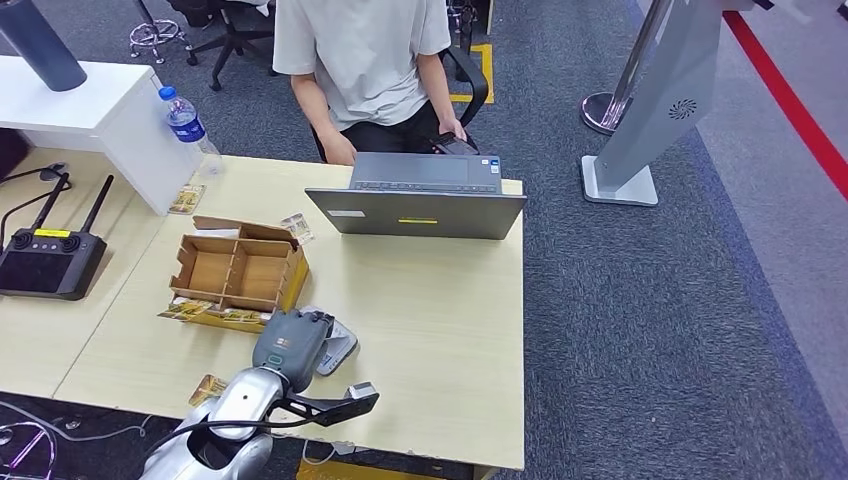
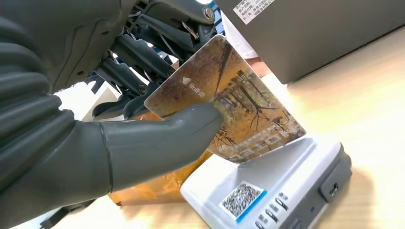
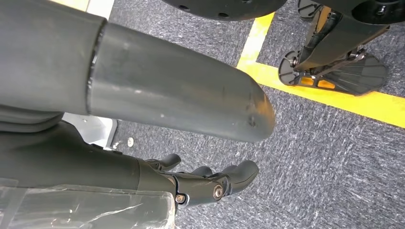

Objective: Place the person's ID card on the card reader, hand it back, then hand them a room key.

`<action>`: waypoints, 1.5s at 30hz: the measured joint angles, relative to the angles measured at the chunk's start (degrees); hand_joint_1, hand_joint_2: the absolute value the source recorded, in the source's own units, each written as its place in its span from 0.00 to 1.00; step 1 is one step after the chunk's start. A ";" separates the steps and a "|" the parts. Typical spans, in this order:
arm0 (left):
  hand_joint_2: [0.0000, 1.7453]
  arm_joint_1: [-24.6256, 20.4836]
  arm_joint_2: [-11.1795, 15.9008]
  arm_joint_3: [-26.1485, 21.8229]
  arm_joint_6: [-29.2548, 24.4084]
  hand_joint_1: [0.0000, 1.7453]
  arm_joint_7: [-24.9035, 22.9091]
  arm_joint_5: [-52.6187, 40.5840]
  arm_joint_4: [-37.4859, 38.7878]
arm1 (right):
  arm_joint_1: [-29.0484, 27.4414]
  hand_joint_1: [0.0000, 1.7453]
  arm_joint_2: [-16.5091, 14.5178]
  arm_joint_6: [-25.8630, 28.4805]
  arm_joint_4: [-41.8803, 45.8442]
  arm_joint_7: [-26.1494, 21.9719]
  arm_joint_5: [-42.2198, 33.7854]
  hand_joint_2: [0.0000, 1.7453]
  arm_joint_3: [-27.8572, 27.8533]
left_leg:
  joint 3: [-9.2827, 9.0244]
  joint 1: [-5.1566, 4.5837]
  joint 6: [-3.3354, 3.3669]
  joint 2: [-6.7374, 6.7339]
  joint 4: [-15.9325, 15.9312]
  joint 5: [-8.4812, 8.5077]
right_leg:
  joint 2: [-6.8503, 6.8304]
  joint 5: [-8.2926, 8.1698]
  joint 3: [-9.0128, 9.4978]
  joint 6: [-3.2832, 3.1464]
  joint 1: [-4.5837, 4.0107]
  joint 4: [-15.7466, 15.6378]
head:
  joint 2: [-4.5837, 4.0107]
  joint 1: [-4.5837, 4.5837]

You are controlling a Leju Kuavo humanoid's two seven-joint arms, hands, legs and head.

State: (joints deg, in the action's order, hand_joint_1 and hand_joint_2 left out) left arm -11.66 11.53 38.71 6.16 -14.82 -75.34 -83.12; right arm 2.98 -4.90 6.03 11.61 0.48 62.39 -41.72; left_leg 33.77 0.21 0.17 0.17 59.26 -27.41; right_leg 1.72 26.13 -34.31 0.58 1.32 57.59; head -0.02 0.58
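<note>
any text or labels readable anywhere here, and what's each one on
None reads clearly.
Card held by the left hand: a small white triangle mark over white characters, too blurred to read.
Card reader: a QR code, plus small marks at its edge, too small to read.
Laptop: white sticker with printed lines, too small to read.
Water bottle: blue label, unreadable.
Laptop back: small yellow label, unreadable.

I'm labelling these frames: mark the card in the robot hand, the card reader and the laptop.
card (image 2: 224, 95), left wrist view, on its printed face above the thumb.
card reader (image 2: 267, 176), left wrist view, on its white top beside the QR code.
laptop (image 1: 415, 212), head view, on the back of its lid.
</note>
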 joint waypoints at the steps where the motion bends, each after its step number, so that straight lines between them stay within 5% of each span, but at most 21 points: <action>1: 1.00 0.02 0.01 0.00 0.11 1.00 0.19 0.30 0.04 | 0.00 0.00 0.00 0.01 0.00 0.01 0.13 0.00 -0.13 | 0.00 0.00 0.00 0.00 0.00 0.00 | 0.00 0.00 0.00 0.00 0.00 0.00 | 0.00 0.00; 6: 1.00 -0.52 0.15 -0.14 -4.49 1.00 1.28 1.49 -0.59 | -0.02 0.00 0.00 0.03 0.00 -0.24 0.62 0.00 -0.62 | -0.01 0.01 -0.03 0.01 0.00 0.05 | 0.00 -0.02 -0.02 0.00 -0.01 0.01 | 0.00 0.01; 13: 1.00 -5.72 0.71 -4.91 -15.30 1.00 -0.44 -3.50 -11.56 | -0.12 0.00 -0.04 0.06 -0.01 -0.78 1.88 0.00 -0.79 | 0.08 0.03 -0.03 0.10 0.01 0.11 | -0.07 -0.07 -0.05 0.02 -0.02 0.03 | 0.00 0.01; 22: 1.00 -20.30 5.83 -16.74 -13.80 1.00 0.37 -6.81 -12.60 | -0.02 0.00 -0.09 -0.68 -0.02 -0.87 5.11 0.00 -0.57 | 0.07 0.08 -0.15 0.09 0.00 0.21 | -0.06 -0.09 -0.08 -0.02 -0.05 0.08 | 0.00 0.03; 27: 1.00 -27.08 8.54 -19.27 -11.59 1.00 0.28 -9.49 -7.08 | 0.22 0.00 -0.09 -0.89 -0.04 -0.48 5.83 0.00 -0.50 | 0.08 0.10 -0.17 0.08 0.01 0.24 | -0.03 -0.16 -0.11 -0.11 -0.06 0.09 | 0.00 0.04; 32: 1.00 -28.91 9.14 -19.50 -10.95 1.00 0.30 -9.59 -5.65 | 0.32 0.00 -0.09 -0.91 -0.04 -0.48 5.82 0.00 -0.50 | 0.09 0.08 -0.17 0.07 0.01 0.24 | -0.02 -0.16 -0.12 -0.11 -0.05 0.08 | 0.00 0.05; 36: 1.00 -29.59 9.09 -19.50 -9.20 0.00 0.48 -8.78 -5.55 | 0.32 0.00 -0.09 -0.96 -0.07 -0.48 5.70 0.00 -0.50 | 0.09 0.07 -0.16 0.07 0.01 0.23 | -0.03 -0.16 -0.13 -0.10 -0.05 0.07 | 0.00 0.04; 45: 1.00 -30.32 8.52 -19.03 -6.76 0.00 0.53 -7.32 -6.31 | 0.31 0.00 -0.09 -0.89 -0.07 -0.52 5.72 0.00 -0.50 | 0.09 0.07 -0.17 0.06 0.01 0.24 | -0.01 -0.16 -0.15 -0.11 -0.05 0.08 | 0.00 0.05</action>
State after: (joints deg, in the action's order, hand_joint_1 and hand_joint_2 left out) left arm -41.98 20.05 19.68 -0.60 -14.29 -82.66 -89.43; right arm 3.29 -4.98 5.14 11.54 -0.05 68.11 -42.23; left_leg 33.86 0.28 0.01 0.23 59.26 -27.17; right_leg 1.71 25.96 -34.47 0.46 1.27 57.66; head -0.02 0.63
